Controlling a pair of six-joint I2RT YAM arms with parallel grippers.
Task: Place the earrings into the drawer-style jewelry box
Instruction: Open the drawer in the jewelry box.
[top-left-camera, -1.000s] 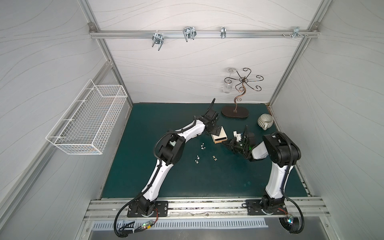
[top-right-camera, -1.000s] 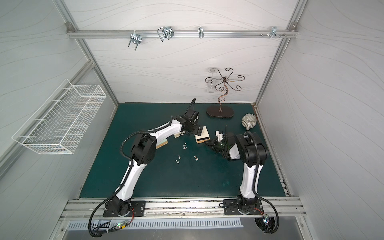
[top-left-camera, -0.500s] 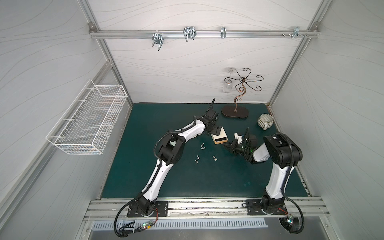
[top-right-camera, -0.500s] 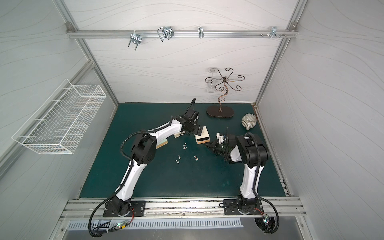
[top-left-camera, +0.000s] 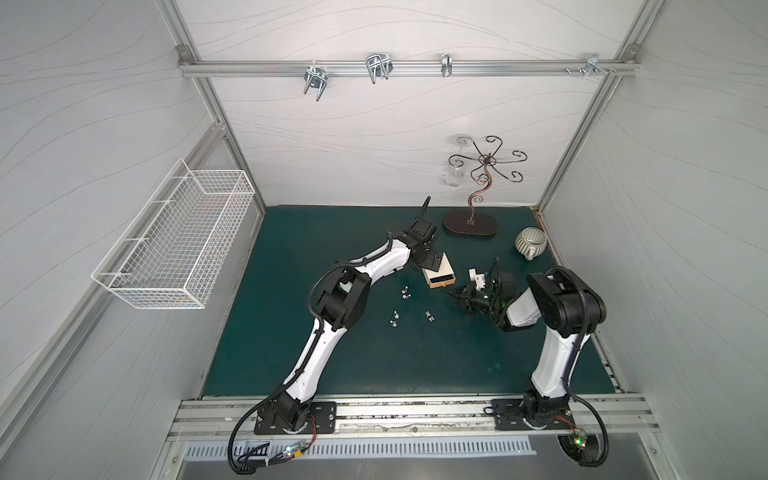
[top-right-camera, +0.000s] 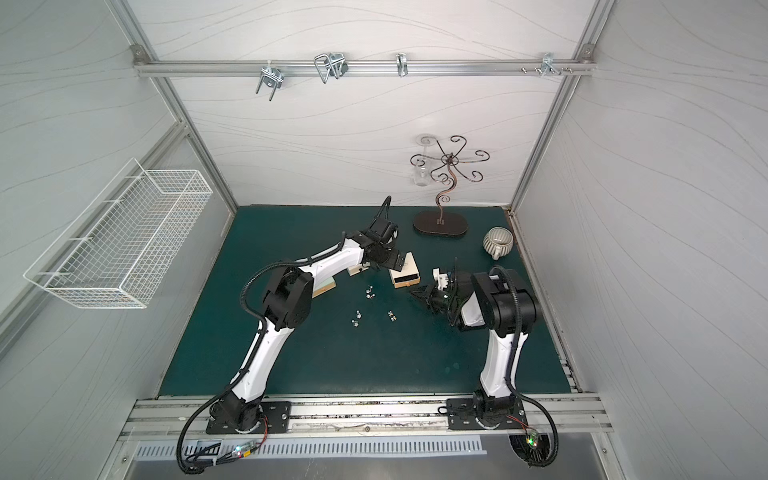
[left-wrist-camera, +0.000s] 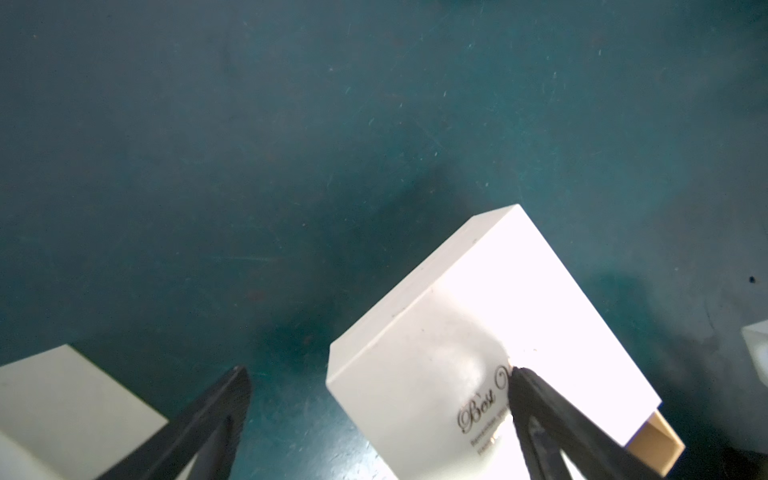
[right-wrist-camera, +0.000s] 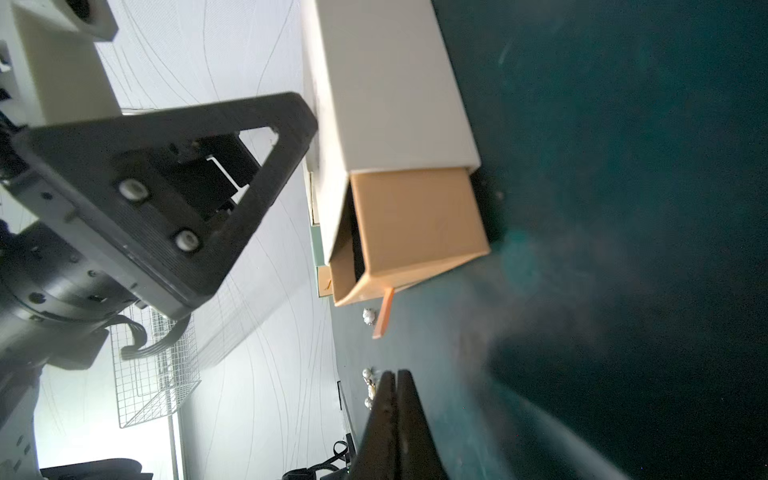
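Observation:
The drawer-style jewelry box (top-left-camera: 438, 272) (top-right-camera: 405, 272) is a white sleeve (left-wrist-camera: 478, 332) with a tan drawer (right-wrist-camera: 415, 224) slid partly out, an orange pull tab (right-wrist-camera: 384, 311) hanging from its front. My left gripper (top-left-camera: 430, 262) (left-wrist-camera: 379, 370) is open over the box, one fingertip (left-wrist-camera: 523, 378) on the white lid. The earrings, tiny silver studs, lie in three pairs on the green mat (top-left-camera: 405, 293) (top-left-camera: 395, 322) (top-left-camera: 430, 316). My right gripper (top-left-camera: 451, 292) (right-wrist-camera: 395, 372) is shut and empty, low over the mat just in front of the drawer, with studs (right-wrist-camera: 368, 388) beside its tip.
A second pale box (top-right-camera: 328, 284) (left-wrist-camera: 62, 399) lies under my left forearm. A jewelry stand (top-left-camera: 469, 224) and a ribbed cup (top-left-camera: 530, 243) stand at the back right. A wire basket (top-left-camera: 174, 245) hangs on the left wall.
The right arm has shifted only slightly, its gripper staying shut. The left arm and the box have not visibly moved.

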